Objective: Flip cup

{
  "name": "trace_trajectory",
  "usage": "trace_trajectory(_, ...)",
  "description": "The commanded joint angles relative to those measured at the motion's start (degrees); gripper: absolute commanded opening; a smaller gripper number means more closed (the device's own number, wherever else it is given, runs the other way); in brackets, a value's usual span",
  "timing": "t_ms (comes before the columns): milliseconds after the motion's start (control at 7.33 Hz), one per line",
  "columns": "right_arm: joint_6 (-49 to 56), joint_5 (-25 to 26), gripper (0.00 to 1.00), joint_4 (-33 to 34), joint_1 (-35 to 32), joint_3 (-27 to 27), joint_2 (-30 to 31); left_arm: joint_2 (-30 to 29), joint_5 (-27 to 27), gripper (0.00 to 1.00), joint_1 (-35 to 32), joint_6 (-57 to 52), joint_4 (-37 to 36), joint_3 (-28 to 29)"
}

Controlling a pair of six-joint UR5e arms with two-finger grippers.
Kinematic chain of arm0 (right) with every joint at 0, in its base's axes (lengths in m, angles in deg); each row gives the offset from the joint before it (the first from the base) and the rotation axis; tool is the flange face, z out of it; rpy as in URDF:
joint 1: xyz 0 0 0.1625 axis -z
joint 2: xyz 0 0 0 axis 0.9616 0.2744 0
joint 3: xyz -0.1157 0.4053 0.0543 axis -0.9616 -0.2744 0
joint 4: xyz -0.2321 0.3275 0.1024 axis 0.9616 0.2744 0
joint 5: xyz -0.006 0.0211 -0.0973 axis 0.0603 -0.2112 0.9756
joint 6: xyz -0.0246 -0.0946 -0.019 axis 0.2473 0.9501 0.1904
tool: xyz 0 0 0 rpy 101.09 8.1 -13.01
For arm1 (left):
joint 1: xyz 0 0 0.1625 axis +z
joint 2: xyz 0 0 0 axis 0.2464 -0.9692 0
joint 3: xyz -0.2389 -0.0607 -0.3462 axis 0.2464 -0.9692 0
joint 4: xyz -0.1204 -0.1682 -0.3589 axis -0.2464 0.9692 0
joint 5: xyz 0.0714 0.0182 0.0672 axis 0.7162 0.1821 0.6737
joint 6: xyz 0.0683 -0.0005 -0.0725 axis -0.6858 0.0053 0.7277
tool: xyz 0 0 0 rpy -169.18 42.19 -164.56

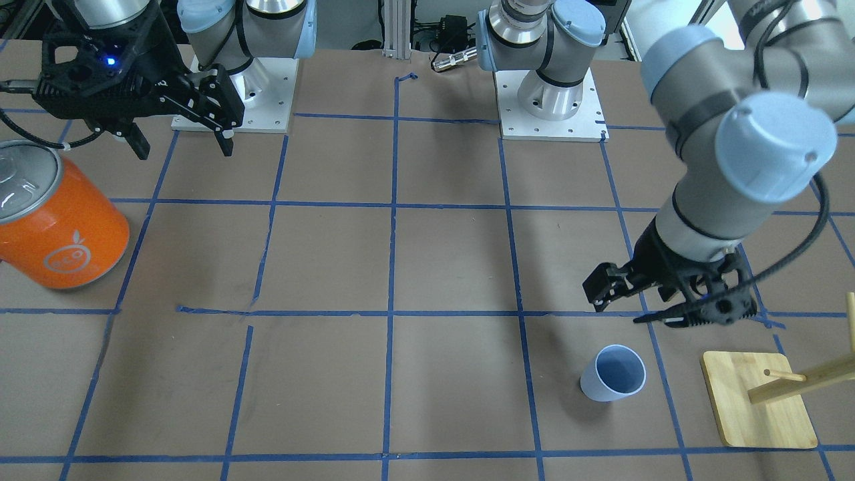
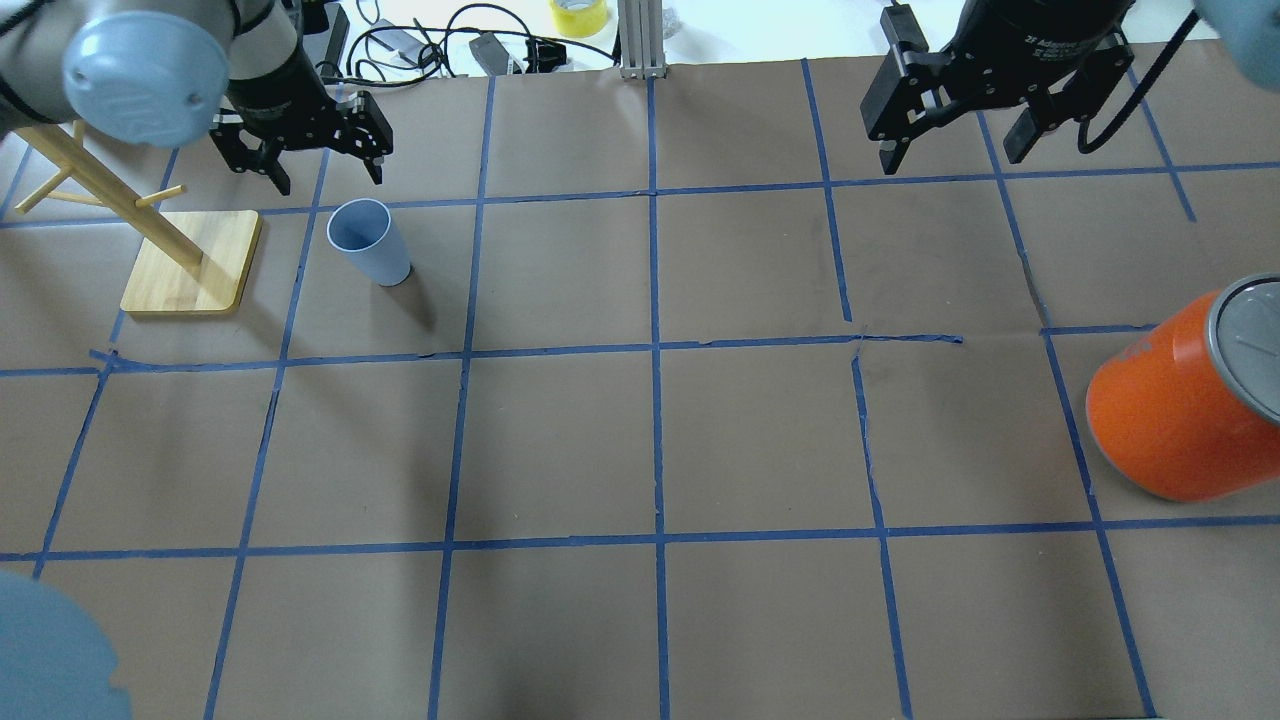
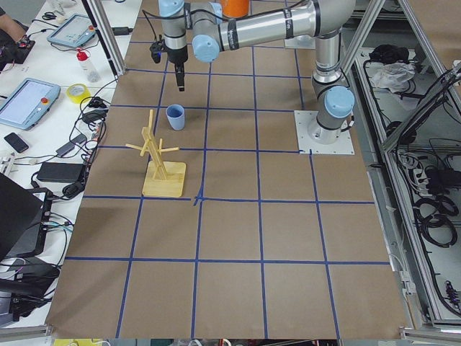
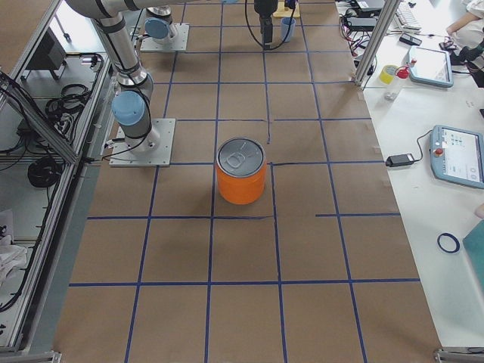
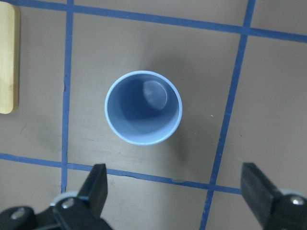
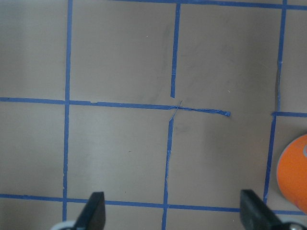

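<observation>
Here, reading the overhead view from left to right with twelve o'clock at the table's far edge: a light wooden peg stand on a flat square base (image 2: 190, 265) sits at about ten o'clock of the brown paper-covered table marked with a blue tape grid (image 2: 650, 440). Just beside it, at its three o'clock, the small, pale blue-white, tapered plastic cup (image 2: 368, 242) stands upright, mouth up, its bluish inside showing. The black two-finger left gripper (image 2: 330, 180) hangs in the air near the cup, at its eleven o'clock. It is released, its fingers spread wide with nothing between them and clear of the cup. At one o'clock of the table the black right gripper (image 2: 953, 155) is likewise released, fingers wide, holding nothing. At three o'clock the large orange can with a silver top (image 2: 1170, 420) stands upright, well apart from the cup.
</observation>
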Motion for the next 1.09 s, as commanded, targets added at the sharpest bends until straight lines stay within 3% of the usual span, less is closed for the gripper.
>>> trace_trajectory(0,-0.35,0.00,1.00,0.09,0.00,0.06,-0.02,8.56,-4.72,1.00,-1.15,0.06,6.35,-1.27)
trace_trajectory(273,-0.61,0.09,1.00,-0.09,0.00,-0.02,0.06,11.92,-0.47,1.00,-1.33,-0.37,5.57,-4.96)
trace_trajectory(955,-0.61,0.09,1.00,-0.35,0.00,-0.03,0.24,15.27,-0.61,1.00,-1.24,-0.46,6.45,-7.70)
